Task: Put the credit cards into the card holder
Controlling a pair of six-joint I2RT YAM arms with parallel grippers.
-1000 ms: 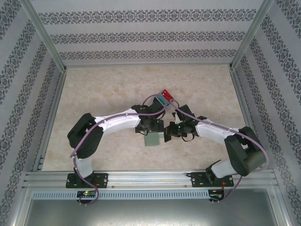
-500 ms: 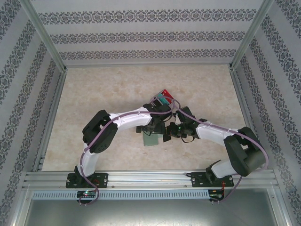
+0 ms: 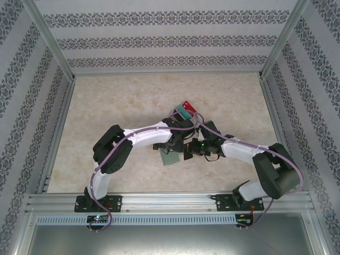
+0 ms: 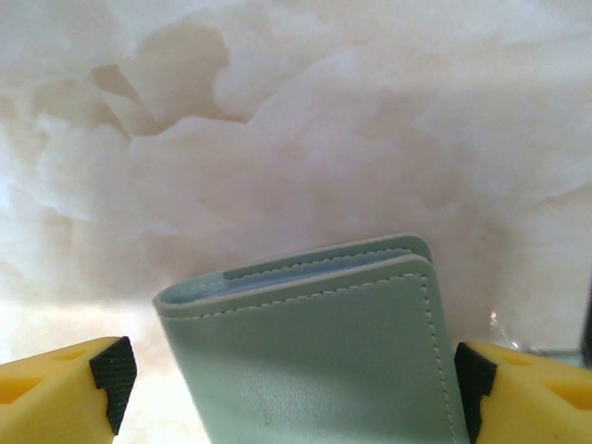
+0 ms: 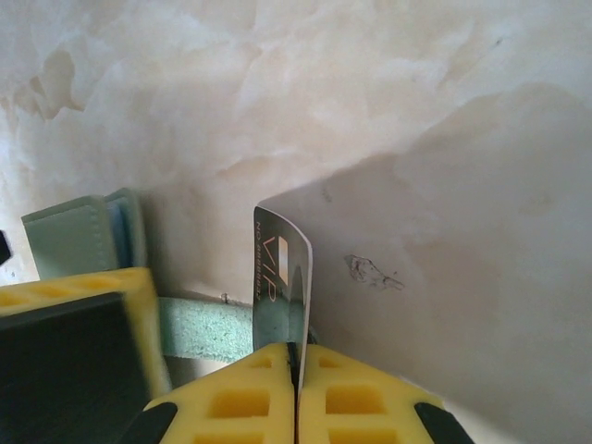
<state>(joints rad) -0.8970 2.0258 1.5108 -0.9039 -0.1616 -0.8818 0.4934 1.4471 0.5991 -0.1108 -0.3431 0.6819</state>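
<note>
The grey-green card holder (image 4: 314,351) sits between my left gripper's (image 4: 292,384) wide-spread yellow fingers, its stitched open edge pointing away from the camera. The right pad (image 4: 470,384) is at the holder's edge, while the left pad (image 4: 113,377) stands a little off it. In the top view the card holder (image 3: 171,158) lies at mid-table under my left gripper (image 3: 172,151). My right gripper (image 5: 298,356) is shut on a dark grey credit card (image 5: 280,277) marked VIP, held on edge just right of the holder (image 5: 79,236). From above, the right gripper (image 3: 191,151) is close beside the left one.
A clear box (image 3: 186,110) showing red and teal cards lies just beyond the two wrists. Metal frame rails (image 3: 170,202) run along the table's near edge, and patterned walls close in the other three sides. Both arms crowd the table's middle.
My left arm has swung to the right, keeping its gripper over the card holder, and its jaws have narrowed slightly. The right gripper has held still with its card.
</note>
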